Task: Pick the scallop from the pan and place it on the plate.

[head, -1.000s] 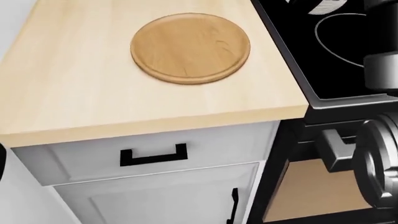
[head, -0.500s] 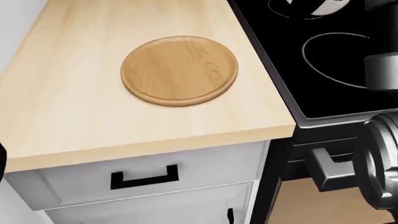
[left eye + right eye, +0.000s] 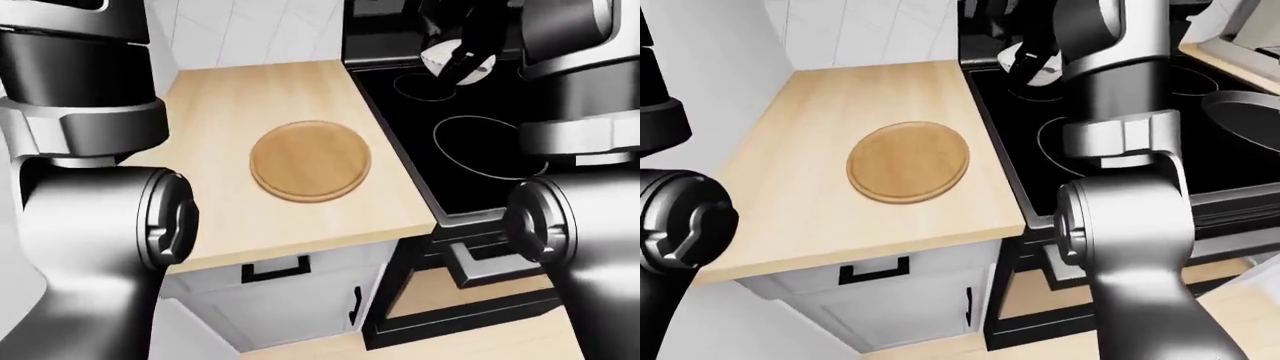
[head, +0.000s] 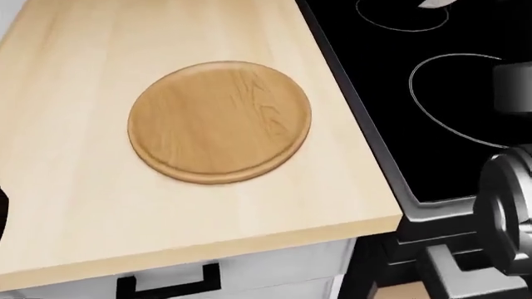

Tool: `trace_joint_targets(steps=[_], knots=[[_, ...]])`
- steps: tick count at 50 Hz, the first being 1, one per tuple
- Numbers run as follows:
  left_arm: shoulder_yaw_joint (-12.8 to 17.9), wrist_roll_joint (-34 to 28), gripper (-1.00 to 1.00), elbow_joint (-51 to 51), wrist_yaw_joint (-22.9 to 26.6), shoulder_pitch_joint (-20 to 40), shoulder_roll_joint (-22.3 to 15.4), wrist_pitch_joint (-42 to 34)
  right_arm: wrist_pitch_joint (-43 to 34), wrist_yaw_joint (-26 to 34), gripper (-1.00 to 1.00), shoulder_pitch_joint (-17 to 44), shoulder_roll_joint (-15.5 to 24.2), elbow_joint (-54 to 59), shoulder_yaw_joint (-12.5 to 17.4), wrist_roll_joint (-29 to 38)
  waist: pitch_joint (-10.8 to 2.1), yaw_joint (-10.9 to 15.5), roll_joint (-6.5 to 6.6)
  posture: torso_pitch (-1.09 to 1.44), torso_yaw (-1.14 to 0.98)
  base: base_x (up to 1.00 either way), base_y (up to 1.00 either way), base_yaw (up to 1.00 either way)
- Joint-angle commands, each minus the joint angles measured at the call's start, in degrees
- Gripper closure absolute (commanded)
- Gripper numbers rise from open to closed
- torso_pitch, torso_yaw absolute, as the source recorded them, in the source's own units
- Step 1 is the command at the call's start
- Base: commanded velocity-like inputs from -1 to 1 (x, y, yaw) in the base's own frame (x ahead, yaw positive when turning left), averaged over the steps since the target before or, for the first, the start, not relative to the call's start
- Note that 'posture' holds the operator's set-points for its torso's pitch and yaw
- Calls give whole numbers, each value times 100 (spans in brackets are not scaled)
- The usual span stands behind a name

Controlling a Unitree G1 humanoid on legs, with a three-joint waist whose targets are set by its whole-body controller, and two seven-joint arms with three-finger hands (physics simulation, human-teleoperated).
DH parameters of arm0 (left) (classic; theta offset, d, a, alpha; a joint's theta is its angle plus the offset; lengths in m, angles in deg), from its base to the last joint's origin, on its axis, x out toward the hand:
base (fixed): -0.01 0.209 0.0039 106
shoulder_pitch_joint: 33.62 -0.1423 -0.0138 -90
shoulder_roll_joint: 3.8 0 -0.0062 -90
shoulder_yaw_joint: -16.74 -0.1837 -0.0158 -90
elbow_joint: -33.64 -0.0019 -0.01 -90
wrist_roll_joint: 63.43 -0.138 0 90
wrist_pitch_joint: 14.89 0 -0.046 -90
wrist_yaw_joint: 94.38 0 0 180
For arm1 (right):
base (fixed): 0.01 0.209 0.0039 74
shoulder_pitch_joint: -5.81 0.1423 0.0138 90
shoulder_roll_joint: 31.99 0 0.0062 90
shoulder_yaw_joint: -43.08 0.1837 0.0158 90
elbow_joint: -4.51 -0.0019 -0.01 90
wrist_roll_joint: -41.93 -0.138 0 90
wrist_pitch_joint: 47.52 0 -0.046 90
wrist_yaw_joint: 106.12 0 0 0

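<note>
The round wooden plate (image 4: 220, 121) lies bare on the light wood counter (image 4: 67, 162), a little left of the black stove. My right hand (image 3: 455, 58) hangs high over the stove's upper-left burner ring, to the upper right of the plate. Its dark fingers are closed round a small white scallop (image 3: 445, 56), which the right-eye view also shows (image 3: 1035, 64). The dark pan (image 3: 1245, 112) sits at the right edge of the right-eye view, on the stove. My left hand does not show; only the left arm's elbow (image 3: 150, 217) fills the left side.
The black glass cooktop (image 4: 449, 112) borders the counter on the right, with white burner rings. Below the counter are white cabinet fronts with a black drawer handle (image 3: 275, 268). A white tiled wall (image 3: 250, 30) stands behind the counter. My right forearm (image 3: 1120, 150) rises over the stove's near edge.
The whole head view has shifted: the plate slid down and left and grew larger, and the drawer sank to the bottom edge. The camera moved, not the plate.
</note>
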Motion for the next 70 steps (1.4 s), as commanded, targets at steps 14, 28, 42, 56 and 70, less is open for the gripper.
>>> trace_joint_targets(steps=[14, 28, 42, 56, 70], knots=[[64, -95, -100, -92, 98, 179, -276, 173, 248, -234, 100, 797, -77, 498, -42, -140, -149, -133, 183, 0, 0, 0, 0, 0], [107, -121, -100, -182, 114, 129, -352, 268, 441, -389, 100, 1337, -487, 902, -179, -271, -110, -152, 225, 0, 0, 0, 0, 0], [87, -117, -100, -221, 92, 228, -329, 236, 289, -326, 100, 1097, -1073, 265, -304, -305, -72, -162, 261, 0, 0, 0, 0, 0], [133, -86, -100, -148, 98, 69, -346, 264, 141, -668, 100, 968, -1565, 463, -396, -339, -124, -147, 304, 0, 0, 0, 0, 0], [133, -85, -100, -179, 116, 87, -398, 260, 17, -507, 100, 535, -1744, -67, -503, -245, -161, -126, 305, 0, 0, 0, 0, 0]])
